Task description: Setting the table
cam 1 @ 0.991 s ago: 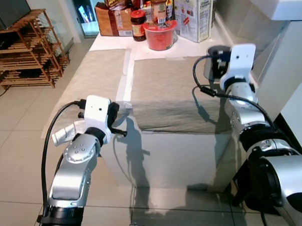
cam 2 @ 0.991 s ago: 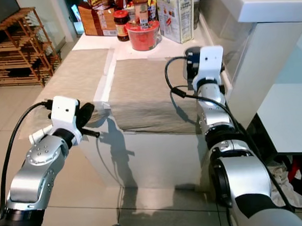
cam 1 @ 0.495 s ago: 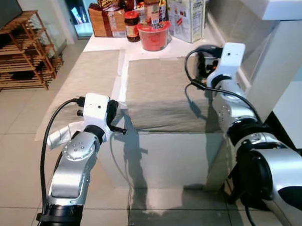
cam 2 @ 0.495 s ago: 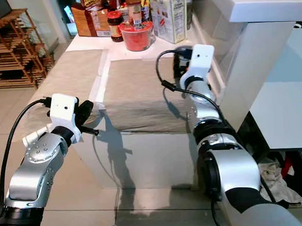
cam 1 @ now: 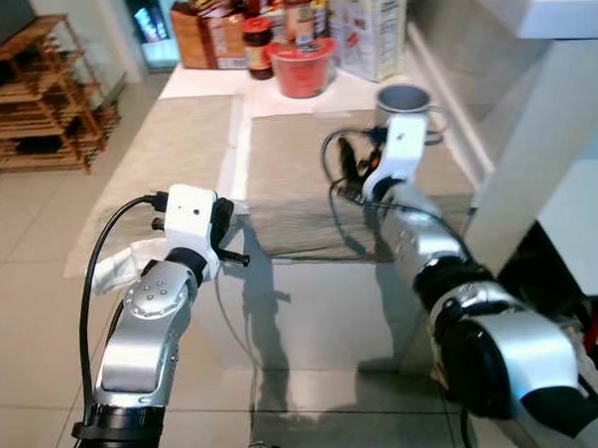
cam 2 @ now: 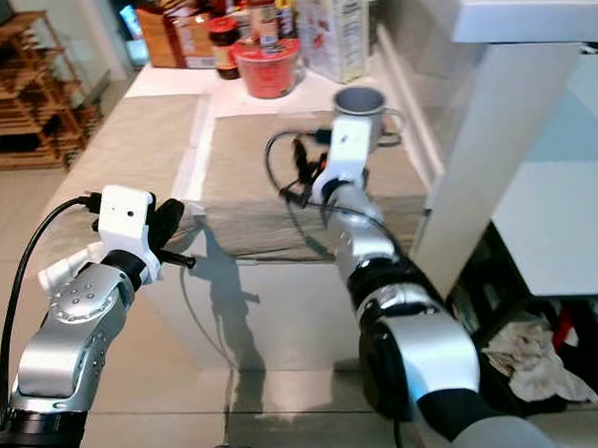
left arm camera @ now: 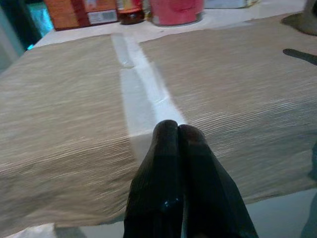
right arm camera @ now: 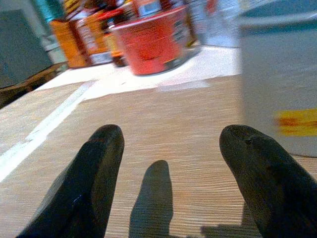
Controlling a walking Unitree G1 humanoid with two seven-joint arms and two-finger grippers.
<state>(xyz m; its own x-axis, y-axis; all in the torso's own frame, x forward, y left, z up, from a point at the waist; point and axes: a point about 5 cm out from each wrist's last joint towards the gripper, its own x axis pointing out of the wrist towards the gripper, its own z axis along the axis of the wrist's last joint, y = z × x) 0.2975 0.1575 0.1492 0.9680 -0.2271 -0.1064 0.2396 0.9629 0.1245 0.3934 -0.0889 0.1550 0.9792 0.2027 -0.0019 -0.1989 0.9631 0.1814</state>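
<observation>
Right gripper (right arm camera: 171, 183): fingers spread wide, holding nothing, low over the right-hand placemat (cam 1: 307, 174). Grey mug (cam 1: 405, 105) stands upright on that placemat, just beside the right gripper's far finger, apart from it. Red bowl (cam 1: 303, 67) and jars lie beyond the gripper at the table's back edge. Left gripper (left arm camera: 181, 188): fingers pressed together, empty, at the near table edge facing the white gap between the two placemats; left placemat (cam 1: 181, 140) ahead of it.

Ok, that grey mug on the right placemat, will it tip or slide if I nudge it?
The mug looks rigid, upright and squat, so probably stable. The woven placemat likely grips it. The open right gripper beside it could bump its side.
</observation>
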